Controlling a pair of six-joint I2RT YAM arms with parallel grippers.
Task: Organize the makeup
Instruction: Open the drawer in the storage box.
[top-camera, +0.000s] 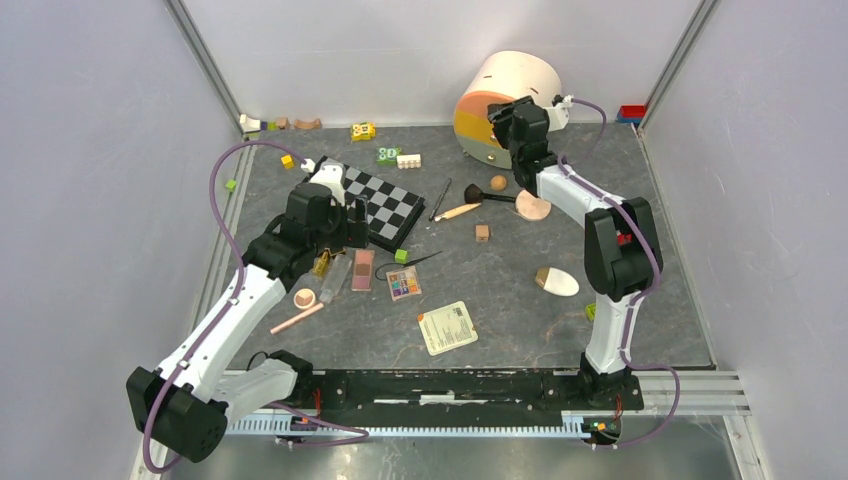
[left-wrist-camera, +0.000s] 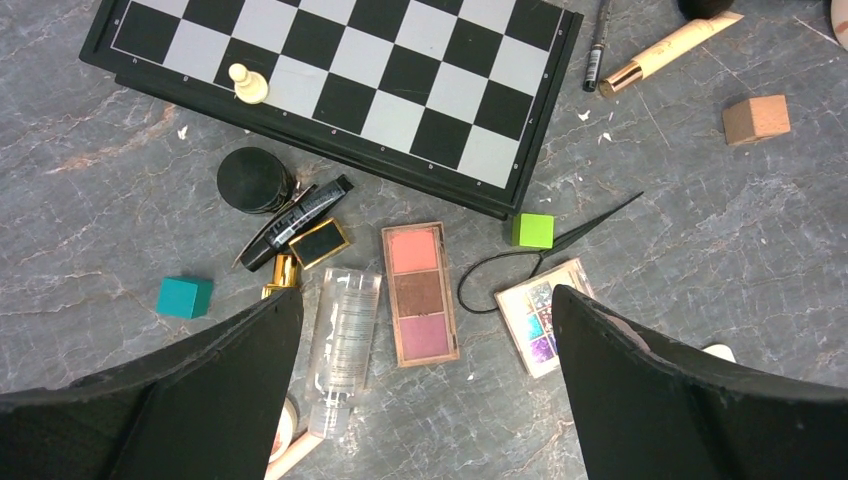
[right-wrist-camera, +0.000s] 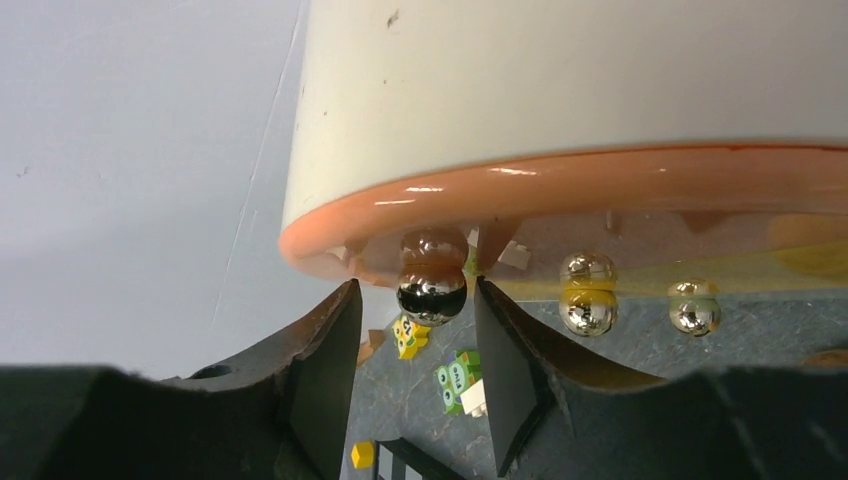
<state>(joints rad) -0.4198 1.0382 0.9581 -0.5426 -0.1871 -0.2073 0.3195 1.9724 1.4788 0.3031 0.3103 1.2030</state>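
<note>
The makeup lies scattered on the dark mat. My left gripper (left-wrist-camera: 425, 293) hangs open above a clear tube (left-wrist-camera: 342, 340), a pink eyeshadow palette (left-wrist-camera: 420, 293) and a multicolour palette (left-wrist-camera: 535, 318), touching none of them. A black jar (left-wrist-camera: 254, 180), a mascara (left-wrist-camera: 300, 215) and a pink pencil (top-camera: 297, 318) lie close by. Brushes (top-camera: 458, 211), a peach compact (top-camera: 533, 207) and a white egg-shaped sponge (top-camera: 556, 281) lie toward the right. My right gripper (right-wrist-camera: 415, 290) is at the round cream organizer (top-camera: 505, 105). Its open fingers straddle a silver knob (right-wrist-camera: 432, 290) under the orange rim (right-wrist-camera: 600, 185), with a gap on the left side.
A black-and-grey chessboard (top-camera: 380, 205) with one white pawn (left-wrist-camera: 247, 83) sits behind the left cluster. Toy bricks and cubes (top-camera: 363, 131) dot the back; a green cube (left-wrist-camera: 533, 230) and a teal cube (left-wrist-camera: 185, 297) lie among the makeup. A printed card (top-camera: 447, 327) lies near the front.
</note>
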